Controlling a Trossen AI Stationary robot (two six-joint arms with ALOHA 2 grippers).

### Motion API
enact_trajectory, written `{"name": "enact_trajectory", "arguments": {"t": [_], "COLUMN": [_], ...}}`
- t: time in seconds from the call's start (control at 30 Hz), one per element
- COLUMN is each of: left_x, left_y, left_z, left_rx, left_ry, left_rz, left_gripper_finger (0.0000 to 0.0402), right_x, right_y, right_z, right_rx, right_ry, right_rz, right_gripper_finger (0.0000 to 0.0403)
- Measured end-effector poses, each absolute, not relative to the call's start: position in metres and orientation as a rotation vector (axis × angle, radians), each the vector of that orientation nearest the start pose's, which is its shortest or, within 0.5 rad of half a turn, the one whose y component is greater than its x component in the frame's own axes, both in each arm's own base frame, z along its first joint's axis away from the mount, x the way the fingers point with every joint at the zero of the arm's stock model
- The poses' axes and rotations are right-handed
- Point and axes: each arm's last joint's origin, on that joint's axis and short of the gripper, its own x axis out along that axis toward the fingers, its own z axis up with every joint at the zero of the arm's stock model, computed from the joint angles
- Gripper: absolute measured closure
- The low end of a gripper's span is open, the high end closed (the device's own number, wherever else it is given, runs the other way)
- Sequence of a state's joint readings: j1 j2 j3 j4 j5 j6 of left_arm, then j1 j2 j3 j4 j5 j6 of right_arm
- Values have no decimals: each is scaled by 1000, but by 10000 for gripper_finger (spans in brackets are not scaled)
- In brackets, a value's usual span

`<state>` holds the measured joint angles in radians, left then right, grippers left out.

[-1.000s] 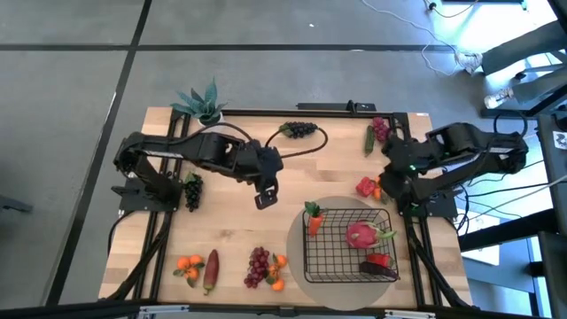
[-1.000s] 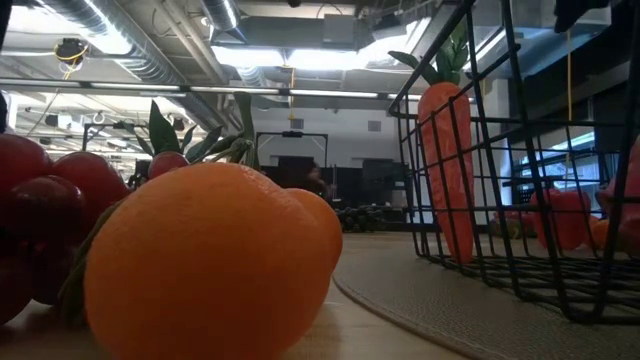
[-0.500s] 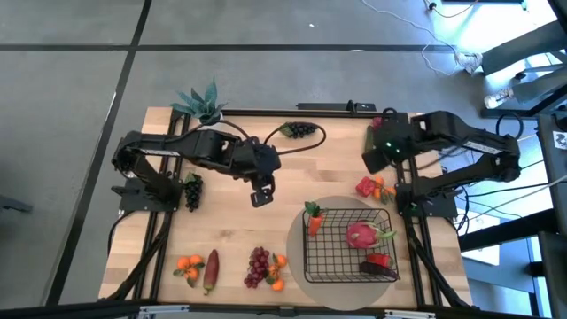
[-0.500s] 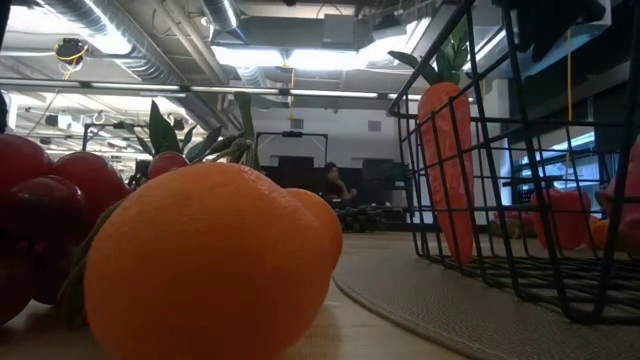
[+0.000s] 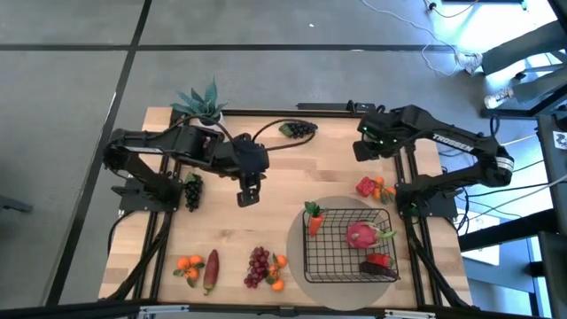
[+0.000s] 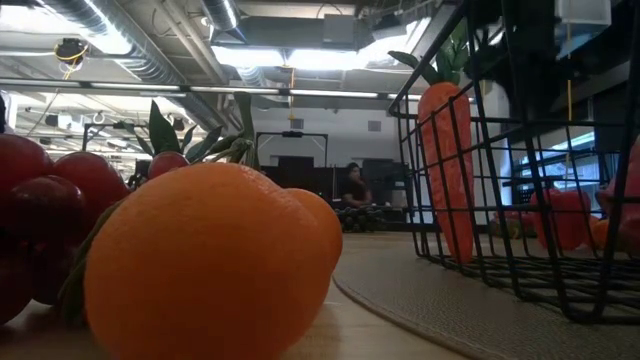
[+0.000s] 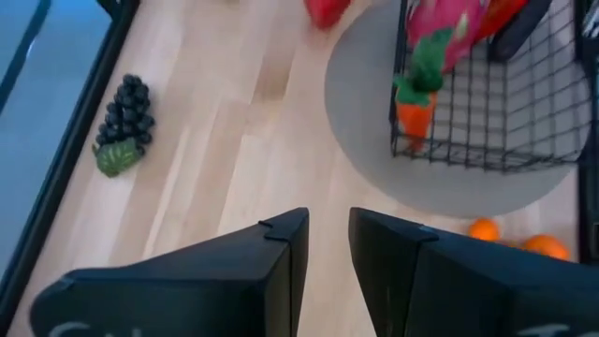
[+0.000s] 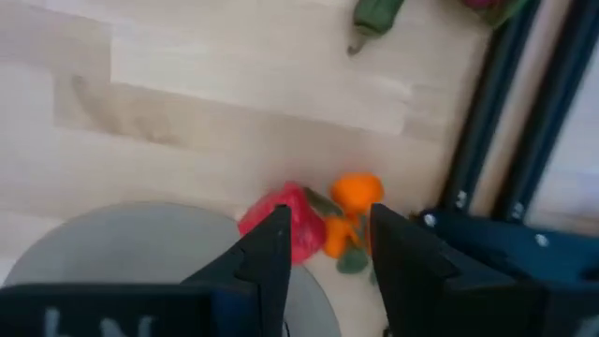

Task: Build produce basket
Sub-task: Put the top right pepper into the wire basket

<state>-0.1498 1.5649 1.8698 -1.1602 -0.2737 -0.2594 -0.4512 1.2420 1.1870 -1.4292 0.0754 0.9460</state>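
The left end effector (image 5: pixel 247 197) hangs over mid-desk, fingers (image 7: pixel 271 271) slightly apart, holding nothing. The right end effector (image 5: pixel 363 151) hovers near the far right, fingers (image 8: pixel 267 253) parted, holding nothing.

The high camera looked straight down on the whole tabletop (image 5: pixel 230 230). The low one sat at tabletop height, very near an orange (image 6: pixel 205 265), facing level across toward the basket (image 6: pixel 500 170) and the room beyond. Each wrist camera looked down past its own gripper at the wood. The left wrist and low views shared the basket (image 7: pixel 487 103) and its carrot (image 7: pixel 414 112).
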Motion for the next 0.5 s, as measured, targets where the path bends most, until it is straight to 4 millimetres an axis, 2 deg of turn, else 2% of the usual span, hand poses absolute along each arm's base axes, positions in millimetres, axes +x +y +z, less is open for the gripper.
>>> {"name": "enact_trajectory", "arguments": {"t": [0.17, 0.3, 0.5], "left_x": [296, 299, 303], "left_y": [-34, -22, 2], "left_z": [425, 427, 430], "left_rx": [-38, -38, -22], "left_ry": [821, 798, 759], "left_rz": [219, 254, 304], "left_gripper_finger": [333, 333, 333], "right_x": [171, 166, 162], "right_y": [-101, -108, -123], "right_z": [269, 241, 206], "right_rx": [1064, 1094, 1046], "right_ry": [1129, 1106, 947], "right_rz": [-1148, -1187, -1274], "right_gripper_finger": [273, 273, 273]}}
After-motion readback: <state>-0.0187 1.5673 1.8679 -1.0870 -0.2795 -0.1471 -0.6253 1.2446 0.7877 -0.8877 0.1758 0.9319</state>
